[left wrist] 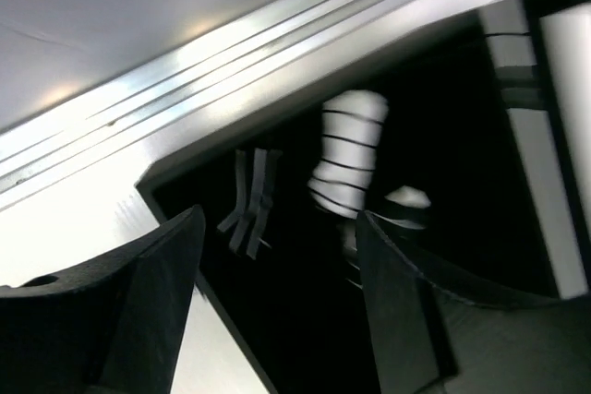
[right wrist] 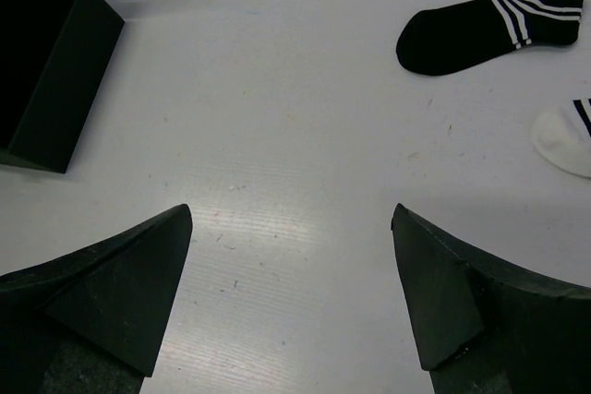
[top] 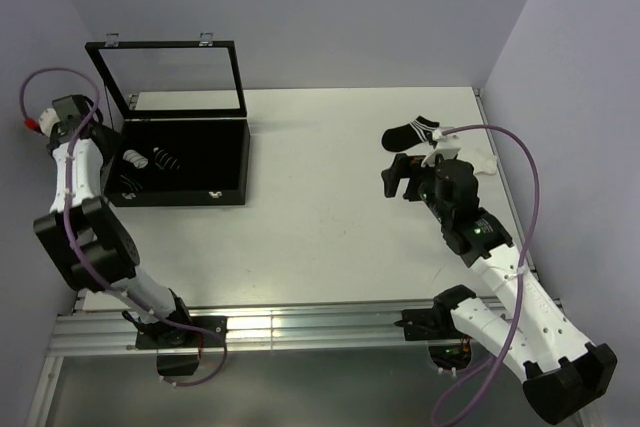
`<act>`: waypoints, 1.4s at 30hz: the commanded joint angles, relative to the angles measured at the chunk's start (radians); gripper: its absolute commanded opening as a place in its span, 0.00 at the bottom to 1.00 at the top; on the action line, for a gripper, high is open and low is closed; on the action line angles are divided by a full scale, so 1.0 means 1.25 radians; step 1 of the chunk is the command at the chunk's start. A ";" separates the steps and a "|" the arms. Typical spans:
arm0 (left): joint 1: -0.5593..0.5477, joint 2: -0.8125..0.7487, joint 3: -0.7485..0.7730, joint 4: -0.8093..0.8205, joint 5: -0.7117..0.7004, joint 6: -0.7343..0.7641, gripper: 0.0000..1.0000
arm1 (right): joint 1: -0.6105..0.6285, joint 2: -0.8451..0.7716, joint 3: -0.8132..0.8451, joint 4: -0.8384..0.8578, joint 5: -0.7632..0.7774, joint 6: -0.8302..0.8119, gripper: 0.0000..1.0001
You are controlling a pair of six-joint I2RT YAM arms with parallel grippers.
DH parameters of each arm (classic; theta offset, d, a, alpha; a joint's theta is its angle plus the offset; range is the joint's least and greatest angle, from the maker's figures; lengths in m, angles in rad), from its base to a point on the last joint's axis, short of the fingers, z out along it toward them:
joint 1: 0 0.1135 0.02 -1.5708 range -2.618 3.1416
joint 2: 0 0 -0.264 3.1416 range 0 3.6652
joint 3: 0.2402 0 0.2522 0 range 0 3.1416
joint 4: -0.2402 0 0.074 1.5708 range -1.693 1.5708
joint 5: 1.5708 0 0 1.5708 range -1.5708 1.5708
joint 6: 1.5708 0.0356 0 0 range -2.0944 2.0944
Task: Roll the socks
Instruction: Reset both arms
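Observation:
A flat black sock with white stripes (top: 410,133) lies on the table at the right; it also shows in the right wrist view (right wrist: 480,29). A white sock (top: 482,161) lies beside it, partly behind my right arm, and shows at the edge of the right wrist view (right wrist: 563,140). My right gripper (top: 392,179) is open and empty (right wrist: 292,219), just near of the black sock. In the black box (top: 225,187) lie a white rolled bundle (top: 135,158) (left wrist: 349,159) and a black striped bundle (top: 165,160) (left wrist: 251,200). My left gripper (top: 112,175) is open and empty (left wrist: 280,219) over the box's left side.
The box's glass lid (top: 175,77) stands open at the back. The box's corner shows in the right wrist view (right wrist: 55,62). Purple walls close the table at left, back and right. An aluminium rail (top: 300,327) runs along the near edge.

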 commanded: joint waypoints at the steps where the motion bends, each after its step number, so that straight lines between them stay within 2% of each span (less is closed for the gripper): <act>1: 0.003 -0.160 -0.013 0.061 0.042 0.010 0.73 | 0.006 -0.024 0.036 -0.007 0.037 -0.002 0.96; 7: 0.000 -0.340 -0.021 0.083 0.094 0.008 0.78 | 0.006 -0.070 0.086 -0.054 0.111 0.013 0.95; 10: -0.037 -0.421 0.002 0.054 0.039 0.044 0.81 | 0.006 -0.119 0.119 -0.089 0.164 0.026 0.96; 13: -0.117 -0.490 0.045 0.006 -0.057 0.095 0.86 | 0.006 -0.155 0.156 -0.133 0.206 0.029 0.98; 16: -0.207 -0.569 0.071 -0.031 -0.139 0.130 0.91 | 0.006 -0.228 0.168 -0.153 0.262 0.012 1.00; 21: -0.289 -0.700 0.078 -0.071 -0.234 0.163 0.99 | 0.006 -0.320 0.174 -0.185 0.329 -0.040 1.00; 28: -0.380 -0.869 0.070 -0.116 -0.322 0.188 0.99 | 0.006 -0.432 0.168 -0.229 0.407 -0.107 1.00; 32: -0.404 -0.981 0.023 -0.116 -0.396 0.212 1.00 | 0.006 -0.500 0.138 -0.219 0.436 -0.131 1.00; 35: -0.420 -1.023 -0.015 -0.118 -0.424 0.213 0.99 | 0.006 -0.533 0.125 -0.207 0.436 -0.148 1.00; 42: -0.425 -1.040 -0.059 -0.114 -0.403 0.202 0.99 | 0.006 -0.528 0.139 -0.226 0.425 -0.137 1.00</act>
